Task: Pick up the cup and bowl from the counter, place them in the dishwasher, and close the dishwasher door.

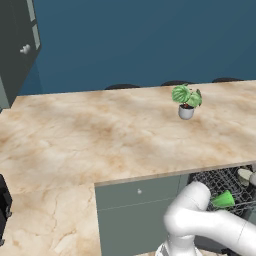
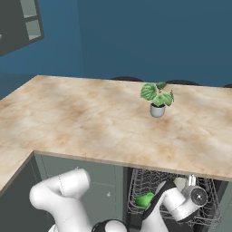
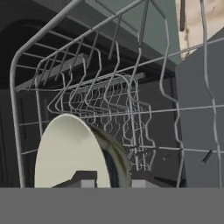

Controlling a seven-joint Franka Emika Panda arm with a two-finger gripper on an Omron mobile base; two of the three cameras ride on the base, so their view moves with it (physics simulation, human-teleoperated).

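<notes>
Bowl (image 3: pixel 70 153) against pincer (image 3: pixel 113 183), inside rack (image 3: pixel 26 87).

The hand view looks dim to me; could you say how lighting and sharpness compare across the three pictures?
Hand view: dark rack interior, only the bowl bright, edges soft. Left base view: evenly lit counter, slightly blurry, no glare. Right base view: the same, with a faint shadow under the plant.

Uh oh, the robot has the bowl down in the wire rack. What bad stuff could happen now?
1. The bowl stands on edge between the gripper's fingers, among the wire prongs of the rack. If let go there, it might tip or roll.
2. The cup lies on its side in the rack close to the arm, which might bump it while pulling out.
</notes>
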